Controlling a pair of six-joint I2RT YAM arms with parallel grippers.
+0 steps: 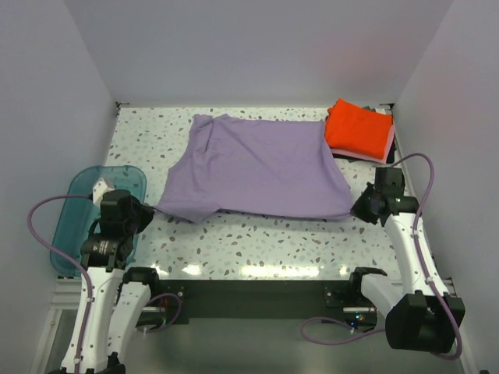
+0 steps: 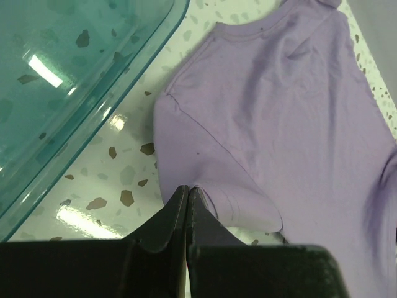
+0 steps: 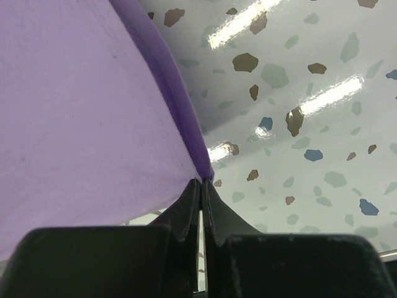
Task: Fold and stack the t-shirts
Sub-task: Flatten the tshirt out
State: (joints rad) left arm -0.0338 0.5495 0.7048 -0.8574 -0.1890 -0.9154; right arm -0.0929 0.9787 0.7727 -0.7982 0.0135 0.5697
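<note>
The large lavender t-shirt (image 1: pixel 257 167) lies spread across the middle of the speckled table. My left gripper (image 1: pixel 148 210) is shut on its near left corner, by the sleeve; the left wrist view shows the cloth (image 2: pixel 279 124) pinched at the fingertips (image 2: pixel 188 189). My right gripper (image 1: pixel 360 209) is shut on the near right corner; the right wrist view shows the hem (image 3: pixel 93 112) pinched between the closed jaws (image 3: pixel 201 181). A folded orange-red t-shirt (image 1: pixel 357 128) sits at the back right on thin pink and dark ones.
A teal translucent plastic tub (image 1: pixel 82 214) stands at the left edge beside my left arm, and it also shows in the left wrist view (image 2: pixel 68 81). White walls close the table on three sides. Bare speckled surface (image 1: pixel 265 241) lies between the shirt and the arm bases.
</note>
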